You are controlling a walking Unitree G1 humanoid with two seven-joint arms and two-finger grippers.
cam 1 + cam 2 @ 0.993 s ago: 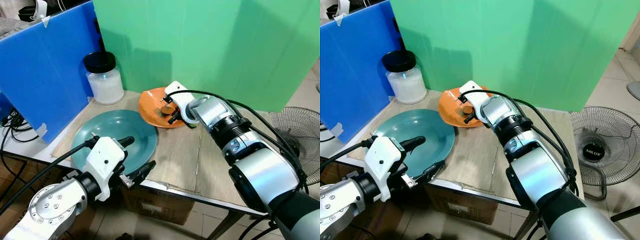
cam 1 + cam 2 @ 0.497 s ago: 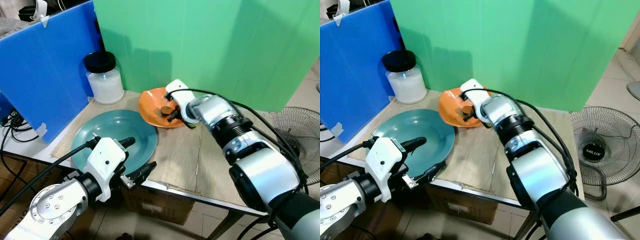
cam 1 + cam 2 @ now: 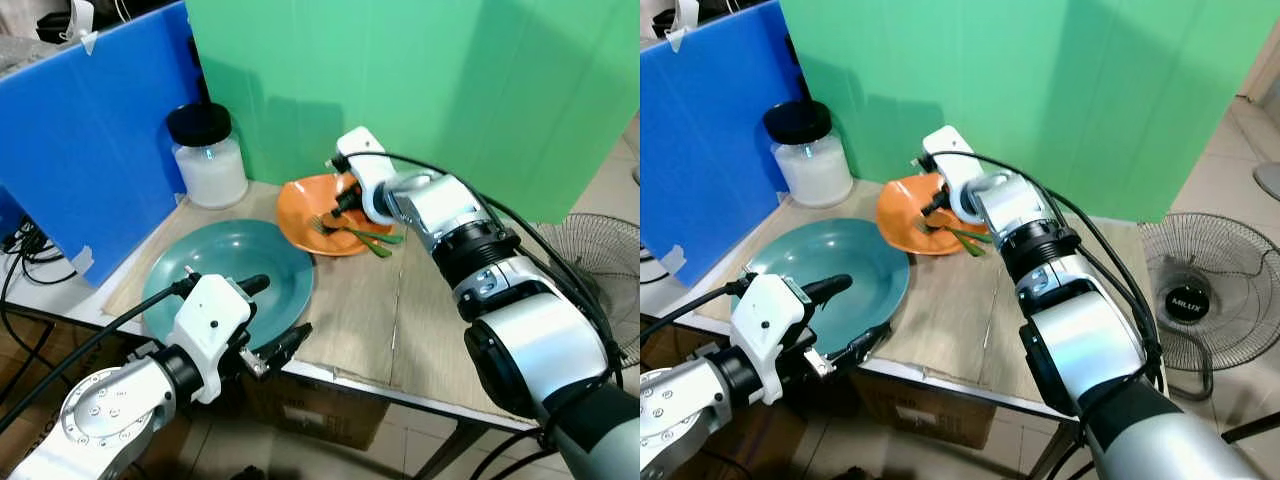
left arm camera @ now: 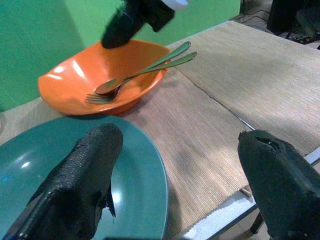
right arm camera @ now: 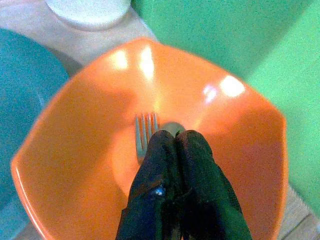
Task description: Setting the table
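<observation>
With fork [image 3: 322, 224] and spoon [image 4: 145, 67] in the orange bowl [image 3: 300, 205], your right end effector [image 5: 175, 145] hovers closed and empty; left end effector [image 4: 175, 185] waits open.

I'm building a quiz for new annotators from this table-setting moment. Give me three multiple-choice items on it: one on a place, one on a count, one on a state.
1. Where do the fork and spoon lie?
A. In the orange bowl
B. On the teal plate
C. Beside the jar

2. How many dishes are on the table?
A. One
B. Two
C. Four

3. How are the right hand's fingers?
A. Spread wide
B. Closed together, holding nothing
C. Clamped on the jar

Answers:
1 A: the fork and spoon rest in the orange bowl, handles over its rim.
2 B: the orange bowl and the teal plate.
3 B: the right hand hovers above the bowl; the right wrist view shows its fingers pressed together with nothing between them.
</observation>
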